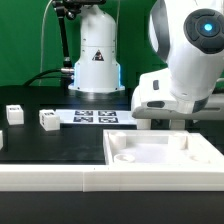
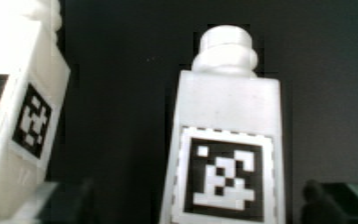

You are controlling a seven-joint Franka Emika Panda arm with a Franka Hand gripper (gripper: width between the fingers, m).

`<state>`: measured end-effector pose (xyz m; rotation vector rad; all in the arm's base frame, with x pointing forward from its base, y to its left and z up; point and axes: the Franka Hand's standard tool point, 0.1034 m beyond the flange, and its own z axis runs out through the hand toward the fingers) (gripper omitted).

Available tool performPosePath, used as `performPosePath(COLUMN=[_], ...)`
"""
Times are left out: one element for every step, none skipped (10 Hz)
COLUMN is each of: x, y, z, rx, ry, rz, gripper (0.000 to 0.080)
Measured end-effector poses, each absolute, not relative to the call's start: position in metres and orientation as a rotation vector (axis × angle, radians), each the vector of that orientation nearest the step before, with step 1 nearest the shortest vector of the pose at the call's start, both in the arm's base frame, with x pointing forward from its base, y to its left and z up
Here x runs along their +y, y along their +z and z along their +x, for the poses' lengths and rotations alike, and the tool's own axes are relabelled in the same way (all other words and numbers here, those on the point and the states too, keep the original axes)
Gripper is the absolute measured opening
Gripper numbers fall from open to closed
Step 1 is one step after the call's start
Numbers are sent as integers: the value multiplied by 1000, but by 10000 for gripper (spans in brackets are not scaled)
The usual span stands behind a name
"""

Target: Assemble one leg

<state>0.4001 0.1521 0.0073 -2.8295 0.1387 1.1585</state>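
In the wrist view a white leg with a black-and-white tag on its face and a rounded peg at its far end lies on the dark table. It sits between the two dark fingertips of my gripper. The jaws stand open, with a gap on each side of the leg. A second tagged leg lies close beside it. In the exterior view the arm's white body hides most of the gripper and these two legs. Three more small white pieces stand at the exterior view's left.
The wide white square panel with corner recesses lies at the front, on the exterior view's right. The marker board lies mid-table. A white rail runs along the front edge. My own arm's base stands at the back.
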Motion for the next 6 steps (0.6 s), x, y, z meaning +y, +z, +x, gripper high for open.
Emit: performPosePath(x=[152,152,152,152,152,152], y=[7,7,7,7,7,7], z=[400,400,400,400,400,400], rx=[139,139,139,139,139,139], ry=[1158,1158,1159,1159,1159,1159], rz=[-2829,-2829,-2829,-2829,-2829,-2829], gripper=[393,393,290,290,290,290])
